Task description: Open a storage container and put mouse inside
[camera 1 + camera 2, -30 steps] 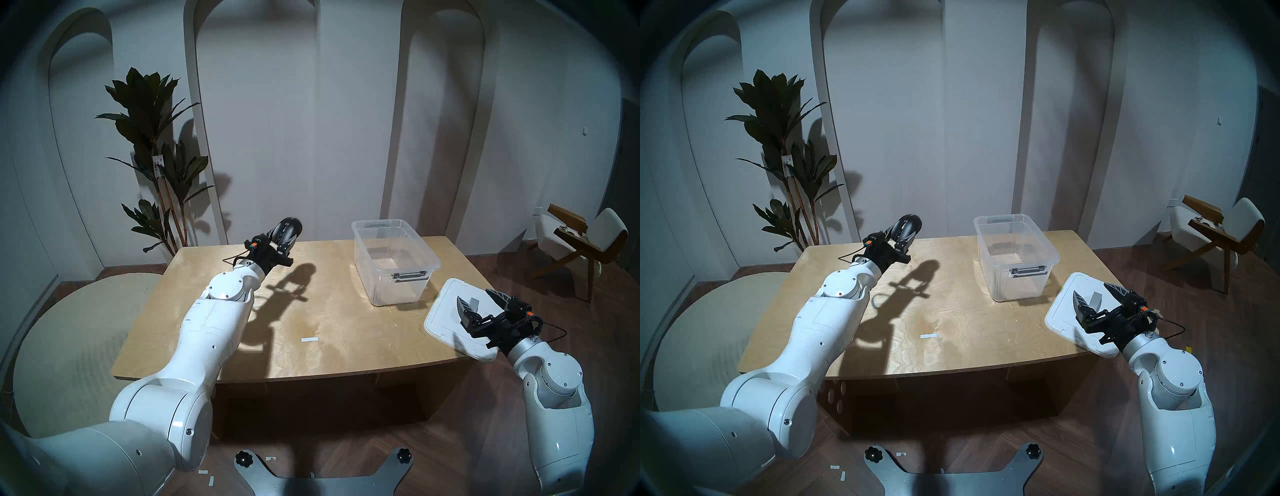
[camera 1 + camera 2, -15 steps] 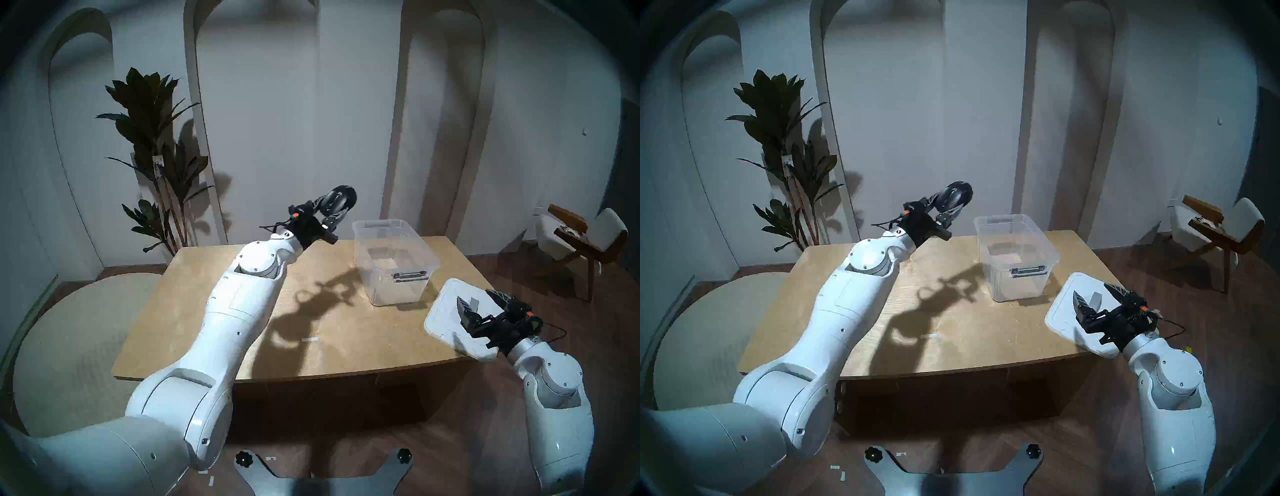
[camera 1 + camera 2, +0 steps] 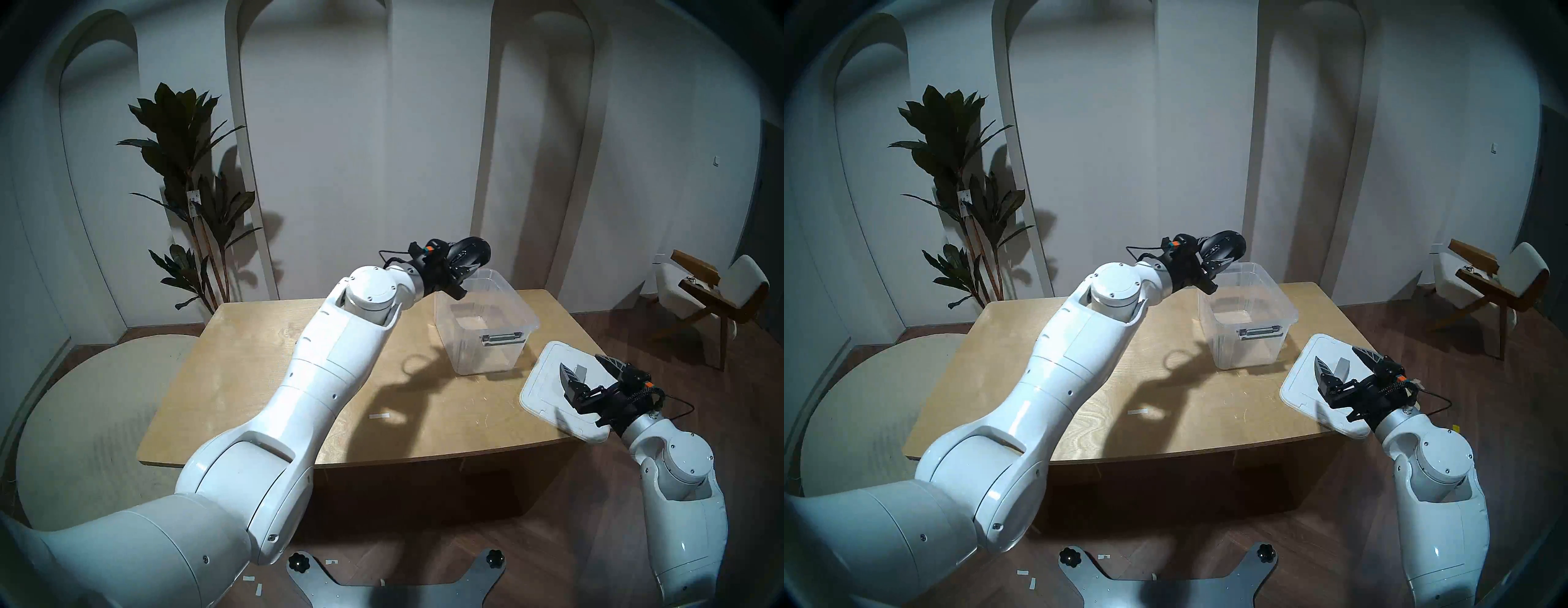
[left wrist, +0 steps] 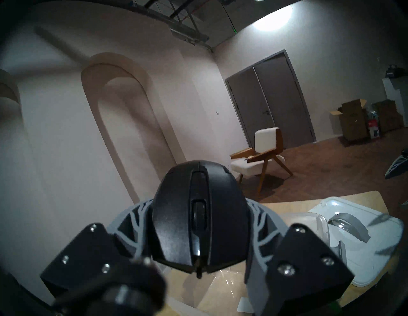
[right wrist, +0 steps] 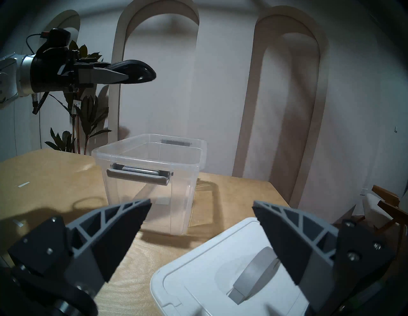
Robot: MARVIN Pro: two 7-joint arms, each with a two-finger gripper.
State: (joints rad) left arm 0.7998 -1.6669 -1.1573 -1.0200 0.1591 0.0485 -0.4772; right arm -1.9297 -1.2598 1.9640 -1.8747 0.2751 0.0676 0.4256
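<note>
The clear storage container (image 3: pixel 488 335) stands open and empty on the right half of the wooden table (image 3: pixel 263 382); it also shows in the right wrist view (image 5: pixel 152 172). Its white lid (image 3: pixel 547 382) with a grey strap handle lies at the table's right edge, partly overhanging. My left gripper (image 3: pixel 464 265) is shut on the black mouse (image 3: pixel 473 250) and holds it in the air above the container's far left corner. The mouse shows in the middle of the left wrist view (image 4: pixel 198 222). My right gripper (image 3: pixel 583 368) is open and empty just above the lid (image 5: pixel 209 278).
A potted plant (image 3: pixel 191 191) stands behind the table's left corner. A white and wood chair (image 3: pixel 712 297) stands at the far right. A small white tape strip (image 3: pixel 379 415) lies on the table near the front. A round beige rug (image 3: pixel 85 424) lies to the left.
My left arm has swung right from the table's back left to above the container, carrying the mouse. The right arm and the lid have not moved.
</note>
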